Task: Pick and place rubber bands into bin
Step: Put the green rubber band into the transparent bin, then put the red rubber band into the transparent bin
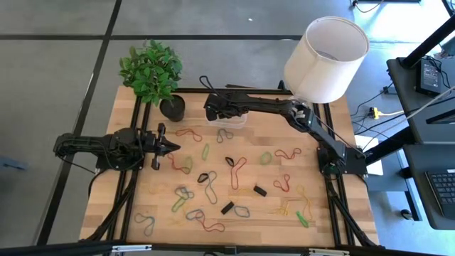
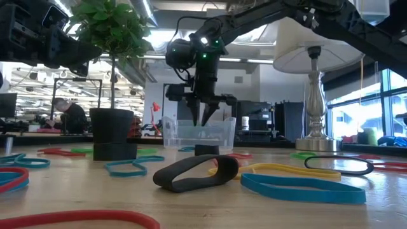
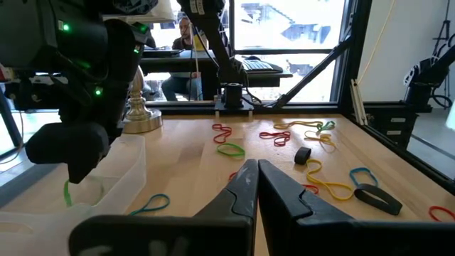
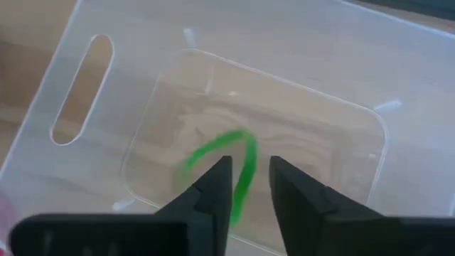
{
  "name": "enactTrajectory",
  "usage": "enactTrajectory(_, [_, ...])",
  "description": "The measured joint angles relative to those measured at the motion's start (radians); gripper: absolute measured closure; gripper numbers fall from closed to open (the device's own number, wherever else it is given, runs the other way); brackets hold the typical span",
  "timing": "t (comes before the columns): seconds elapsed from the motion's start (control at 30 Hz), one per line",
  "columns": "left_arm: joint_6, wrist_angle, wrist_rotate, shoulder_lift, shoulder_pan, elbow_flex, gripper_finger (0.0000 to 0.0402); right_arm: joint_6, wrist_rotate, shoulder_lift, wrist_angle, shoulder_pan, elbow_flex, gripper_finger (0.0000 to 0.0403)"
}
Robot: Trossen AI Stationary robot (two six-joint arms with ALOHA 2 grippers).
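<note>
The clear bin [image 1: 233, 122] stands on the table near the far edge, between the plant pot and the lamp. My right gripper [image 4: 250, 171] hangs open just above it, pointing steeply down into it [image 2: 206, 117]. A green rubber band [image 4: 210, 148] shows blurred inside the bin, between and below the fingertips [image 3: 67, 193]. Many other rubber bands [image 1: 234, 167] in red, green, yellow, blue and black lie flat across the table. My left gripper [image 1: 174, 147] waits shut and level at the table's left side, with nothing in it [image 3: 256, 171]. My right gripper stands open over the bin's floor, with the green rubber band's loop [image 4: 245, 186] running down between its fingertips. Whether either finger touches the band I cannot tell; the band is blurred.
A potted plant in a black pot [image 1: 173, 107] stands just left of the bin. A lamp with a white shade [image 1: 327, 57] stands to the bin's right. A wide black band [image 2: 194, 173] and small black pieces [image 1: 259, 190] lie among the bands toward the near edge.
</note>
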Motion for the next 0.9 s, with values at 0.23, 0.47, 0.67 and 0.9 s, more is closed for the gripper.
enactTrajectory(0.23, [0.0,0.0,0.0,0.0,0.0,0.0,0.0394,0.0,-0.001,0.0,0.0,0.0,0.0,0.0268])
enactTrajectory(0.47, [0.0,0.0,0.0,0.0,0.0,0.0,0.0393,-0.055,-0.032,-0.024,-0.003,0.013,0.0,0.0278])
enactTrajectory(0.67, [0.0,0.0,0.0,0.0,0.0,0.0,0.0395,-0.115,0.064,-0.123,-0.007,0.103,0.0,0.0336])
enactTrajectory(0.9, [0.0,0.0,0.0,0.0,0.0,0.0,0.0394,-0.224,0.099,-0.19,-0.089,0.258,0.0,0.0391])
